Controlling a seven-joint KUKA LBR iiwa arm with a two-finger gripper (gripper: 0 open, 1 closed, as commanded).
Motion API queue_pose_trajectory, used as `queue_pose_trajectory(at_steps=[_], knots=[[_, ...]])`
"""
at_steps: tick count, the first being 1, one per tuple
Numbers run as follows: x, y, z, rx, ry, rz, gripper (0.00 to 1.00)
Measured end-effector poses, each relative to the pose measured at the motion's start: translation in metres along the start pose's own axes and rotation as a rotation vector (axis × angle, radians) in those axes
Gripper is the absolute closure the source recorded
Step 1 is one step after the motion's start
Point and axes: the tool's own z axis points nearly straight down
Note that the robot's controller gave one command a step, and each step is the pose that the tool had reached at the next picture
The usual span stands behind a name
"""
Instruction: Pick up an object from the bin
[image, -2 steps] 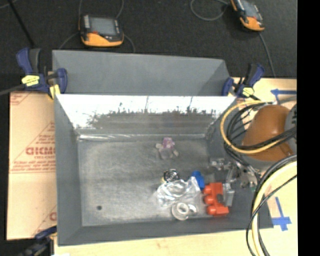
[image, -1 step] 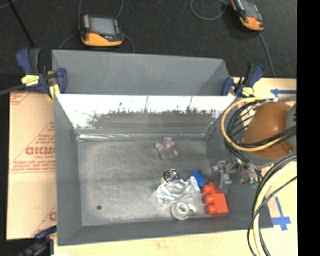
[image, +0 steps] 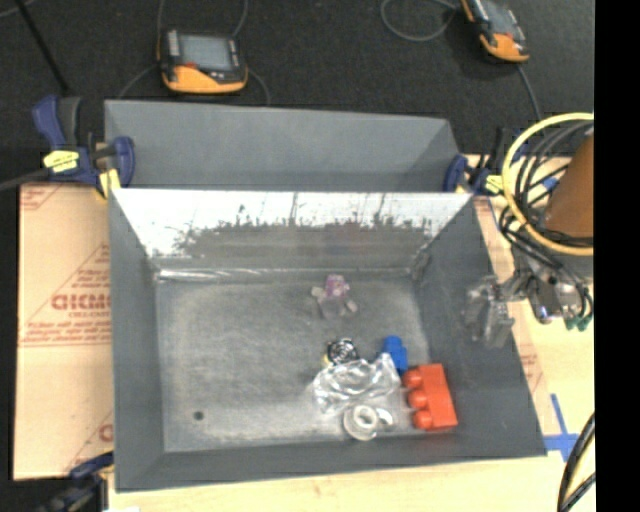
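My gripper hangs over the bin's sloping right wall, above and to the right of the loose things, and nothing shows in it. Nearest to it lies a red toy brick with studs, at the bin's front right. A small blue piece sits just left of and behind the brick. A crumpled clear plastic wrapper lies beside them, with a white ring at its front edge.
A small black-and-white round thing rests behind the wrapper. A little purple-grey figure stands alone near the middle back of the floor. The left half of the bin floor is bare. The arm's cables loop at the right.
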Motion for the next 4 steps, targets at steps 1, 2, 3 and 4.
queue_pose_trajectory(at_steps=[1,2,3,4], knots=[[-0.028,0.004,0.103,-0.006,0.013,-0.065,1.00],[-0.028,0.003,0.098,-0.003,0.008,-0.066,0.00],[0.002,0.026,0.174,-0.007,0.014,0.076,0.00],[-0.001,0.025,0.171,-0.003,0.004,0.072,1.00]])
